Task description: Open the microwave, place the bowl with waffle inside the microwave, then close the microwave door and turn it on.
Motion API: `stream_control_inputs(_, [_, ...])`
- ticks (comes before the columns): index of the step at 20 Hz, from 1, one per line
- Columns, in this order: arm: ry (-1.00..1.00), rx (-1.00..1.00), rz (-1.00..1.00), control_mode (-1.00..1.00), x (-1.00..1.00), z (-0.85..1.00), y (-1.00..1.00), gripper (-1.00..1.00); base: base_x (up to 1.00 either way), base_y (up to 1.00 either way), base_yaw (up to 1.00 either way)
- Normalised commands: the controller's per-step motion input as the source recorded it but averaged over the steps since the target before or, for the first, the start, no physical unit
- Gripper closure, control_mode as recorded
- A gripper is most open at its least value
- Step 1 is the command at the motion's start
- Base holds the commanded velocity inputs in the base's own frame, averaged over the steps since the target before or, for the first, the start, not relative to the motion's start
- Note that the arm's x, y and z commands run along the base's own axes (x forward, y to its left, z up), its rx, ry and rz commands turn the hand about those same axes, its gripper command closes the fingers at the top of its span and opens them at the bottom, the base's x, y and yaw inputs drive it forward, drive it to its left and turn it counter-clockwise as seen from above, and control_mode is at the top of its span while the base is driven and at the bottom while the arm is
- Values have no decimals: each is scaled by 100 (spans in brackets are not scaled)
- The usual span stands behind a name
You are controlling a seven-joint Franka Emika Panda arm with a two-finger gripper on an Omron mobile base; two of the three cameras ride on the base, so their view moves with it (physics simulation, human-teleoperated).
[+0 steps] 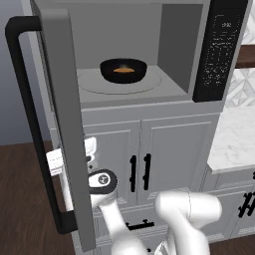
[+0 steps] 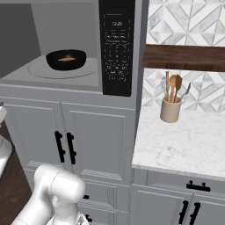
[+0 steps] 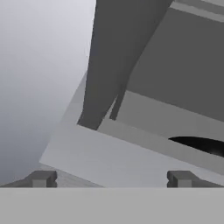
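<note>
**Gripper open beside the swung-out door; bowl already on the turntable**

Gripper [image 3: 111, 178] was seen in the hand view with both dark tips spread wide and nothing between them. Ahead of it stood the edge of the microwave door [image 3: 118, 57], and past that the sill of the microwave [image 3: 175, 78] cavity. A dark curved sliver at right was probably the rim of the bowl with waffle [image 3: 203, 145]; too little showed to be sure.

Left base view: the door [image 1: 67, 114] stood open toward the camera, its one long black bar handle [image 1: 27, 124] on the outer face. The hand sat low behind the door's lower part, its fingers hidden. One bowl [image 1: 123, 70], holding one waffle, rested on the round turntable [image 1: 144, 87] near the cavity's centre. Below were two grey cabinet doors [image 1: 169, 149] with short black handles.

Right base view: the bowl [image 2: 66, 59] sat well inside, clear of the door's path. One black button panel [image 2: 116, 46] ran down the right side. One utensil holder [image 2: 170, 109] stood on the marble counter [image 2: 180, 145], well apart.

Handling, judged: the door is rigid, hinged and light to swing. A flat push on its outer face or bar should shut it without gripping. The buttons want a light fingertip press.
</note>
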Motion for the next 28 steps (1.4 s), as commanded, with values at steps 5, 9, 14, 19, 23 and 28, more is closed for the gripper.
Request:
stream_control_inputs(5, [-13,-4,-1,-100,8,-37,77,-100,0,0,0])
stream_control_inputs(9, [-14,0,-1,-100,21,-49,50,-100,0,0,0])
stream_control_inputs(14, [-21,0,0,-100,9,-24,49,-100,0,0,0])
stream_control_inputs(19, [-26,0,-6,-100,-17,0,54,-100,0,0,0])
stream_control_inputs(23, [-25,0,-18,-100,-27,-5,24,-100,0,0,0])
stream_control_inputs(28, [-29,8,-22,-100,-35,0,20,-100,0,0,0])
